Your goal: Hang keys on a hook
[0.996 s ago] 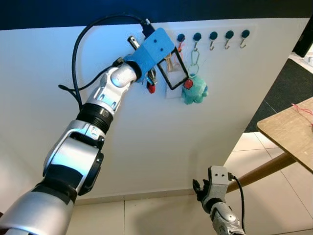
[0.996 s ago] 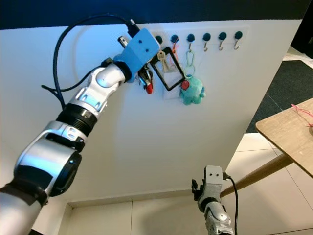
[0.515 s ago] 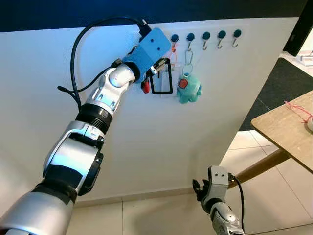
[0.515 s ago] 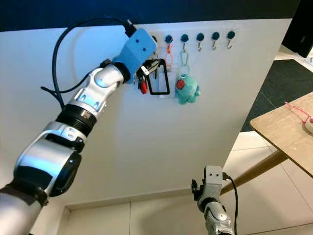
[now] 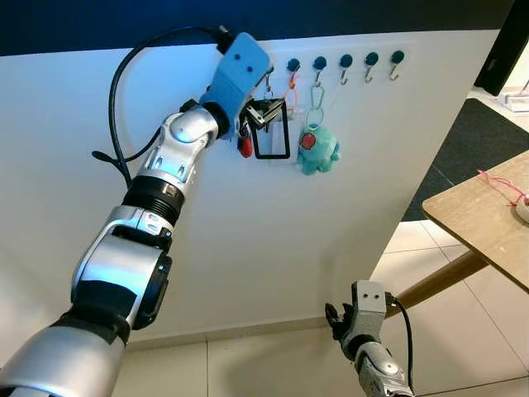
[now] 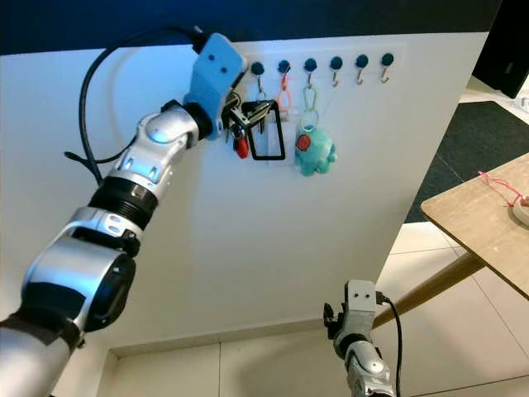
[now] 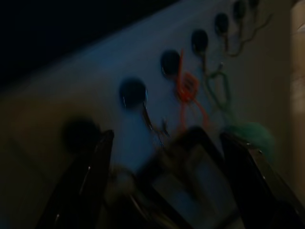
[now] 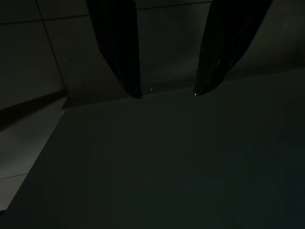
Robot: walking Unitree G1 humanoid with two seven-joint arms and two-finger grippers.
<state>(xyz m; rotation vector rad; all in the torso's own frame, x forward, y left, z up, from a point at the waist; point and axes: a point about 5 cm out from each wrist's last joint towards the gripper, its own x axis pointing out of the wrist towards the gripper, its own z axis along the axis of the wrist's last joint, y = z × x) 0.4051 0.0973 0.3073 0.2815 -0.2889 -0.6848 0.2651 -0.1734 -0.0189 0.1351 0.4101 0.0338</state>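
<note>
A bunch of keys (image 5: 263, 112) with a black rectangular frame (image 5: 272, 134) and a red tag (image 5: 245, 147) hangs straight down below the leftmost blue-knobbed hook (image 5: 269, 69) on the white wall. My raised left gripper (image 5: 254, 114) is at the bunch; in the left wrist view its fingers (image 7: 83, 183) stand apart, open, with the frame (image 7: 190, 183) between them and the hook (image 7: 134, 93) just ahead. Whether the fingers touch the bunch is unclear. My right gripper (image 5: 339, 319) hangs idle and open near the floor.
Several more hooks (image 5: 345, 60) run to the right. One carries an orange loop (image 5: 293, 81), the one beside it a teal plush (image 5: 317, 150) on a green clip. A wooden table (image 5: 483, 219) juts in at the right above the tiled floor (image 5: 273, 364).
My left wrist has swung up and to the left along the wall. The black frame, tilted a second ago, now hangs straight under the leftmost hook. The camera shifted slightly.
</note>
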